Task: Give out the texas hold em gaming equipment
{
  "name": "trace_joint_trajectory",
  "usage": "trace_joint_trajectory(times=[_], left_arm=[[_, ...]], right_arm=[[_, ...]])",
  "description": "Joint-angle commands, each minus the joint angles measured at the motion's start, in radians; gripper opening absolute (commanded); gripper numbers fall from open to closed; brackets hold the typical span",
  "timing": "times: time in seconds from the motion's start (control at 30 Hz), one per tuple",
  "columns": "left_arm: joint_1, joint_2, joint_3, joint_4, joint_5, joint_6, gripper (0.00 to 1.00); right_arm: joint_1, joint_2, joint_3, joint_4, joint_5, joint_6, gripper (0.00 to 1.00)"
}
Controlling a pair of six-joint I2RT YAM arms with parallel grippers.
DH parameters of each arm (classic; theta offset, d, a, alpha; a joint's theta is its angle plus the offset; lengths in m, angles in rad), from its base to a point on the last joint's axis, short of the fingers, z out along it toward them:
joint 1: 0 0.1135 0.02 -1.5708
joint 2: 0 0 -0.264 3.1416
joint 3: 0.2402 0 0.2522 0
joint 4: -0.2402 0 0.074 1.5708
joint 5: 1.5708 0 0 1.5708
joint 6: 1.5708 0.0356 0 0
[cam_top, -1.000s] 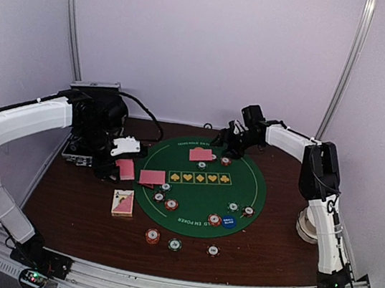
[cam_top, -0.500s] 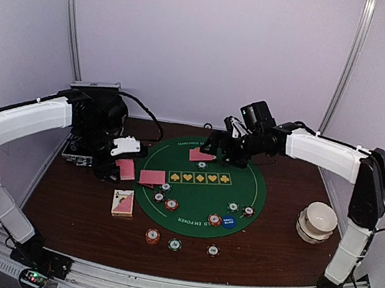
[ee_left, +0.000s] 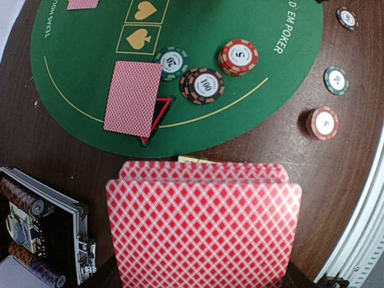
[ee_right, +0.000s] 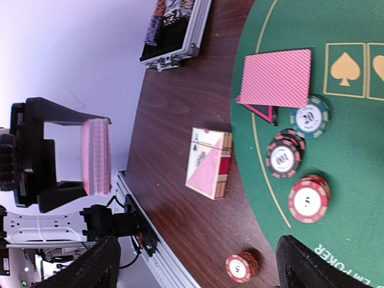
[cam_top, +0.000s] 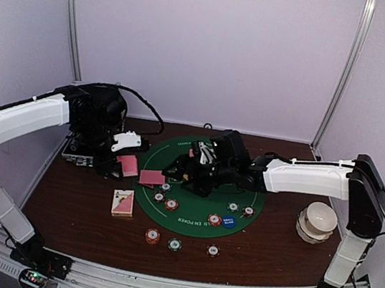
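Finds distribution partway: left pincer clamped on undealt deck, right pincer spread empty, 1 dealt card and chips just ahead.

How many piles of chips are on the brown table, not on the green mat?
3, in a row in front of the mat: a red pile on the left, a green chip in the middle, a dark chip on the right. More sit in the case.
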Motion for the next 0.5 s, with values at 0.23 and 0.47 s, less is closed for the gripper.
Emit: trace_joint_trajectory(times=[0.23, 0.47], left_arm=[[0.008, -0.012, 0.053, 0.004, 0.054, -0.036, 0.00], [0.008, -0.001, 0.067, 0.003, 0.068, -0.048, 0.00]], right_arm=[[0.018, 0.166, 0.149, 0.280, -0.197, 0.083, 0.82], [0.024, 0.232, 0.194, 0.355, -0.253, 0.121, 0.80]])
